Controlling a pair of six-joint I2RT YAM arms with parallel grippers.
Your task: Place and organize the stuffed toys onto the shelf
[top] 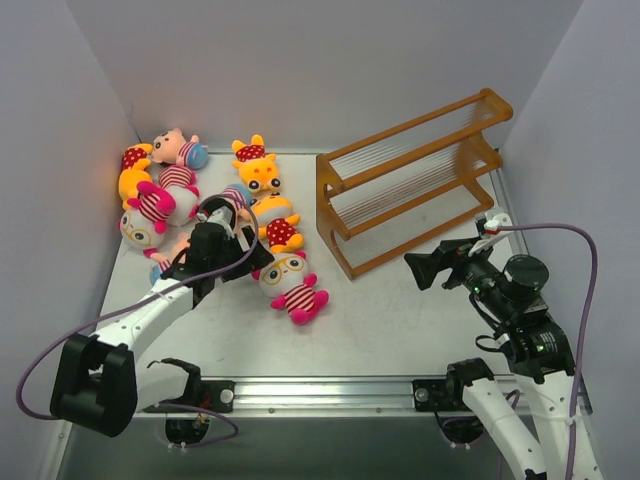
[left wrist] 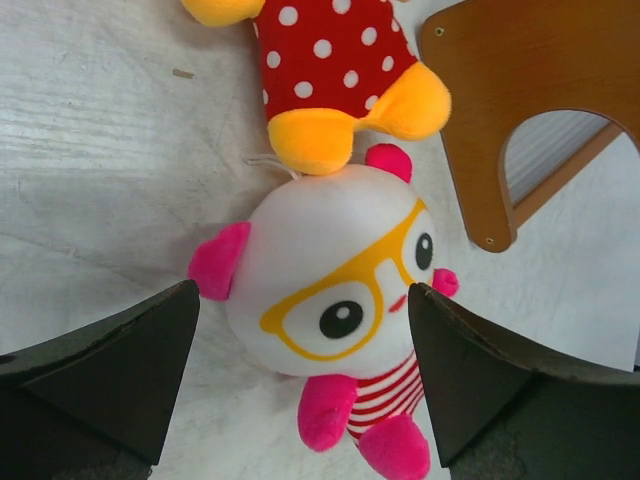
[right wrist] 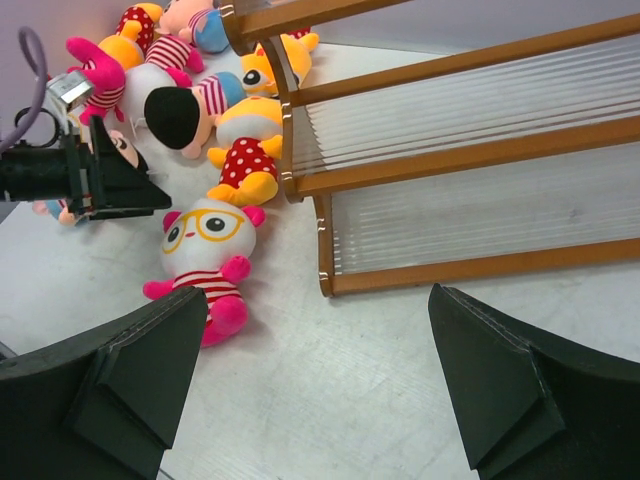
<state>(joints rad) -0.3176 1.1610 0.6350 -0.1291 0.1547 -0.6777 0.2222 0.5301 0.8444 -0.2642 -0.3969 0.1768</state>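
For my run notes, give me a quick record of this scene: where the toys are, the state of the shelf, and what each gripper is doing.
shelf: right rear, no toys on it
stuffed toys: clustered on the left side of the table
left gripper: open, over the white-faced doll in glasses
right gripper: open, holding nothing, facing the shelf

The stuffed toys [top: 262, 180] lie packed on the left side of the tabletop [top: 400, 320], touching, hardly a gap between them. The nearest, a white doll in yellow glasses [top: 290, 278], lies near the shelf's [top: 410, 180] end panel. Bare surface stretches before the shelf.
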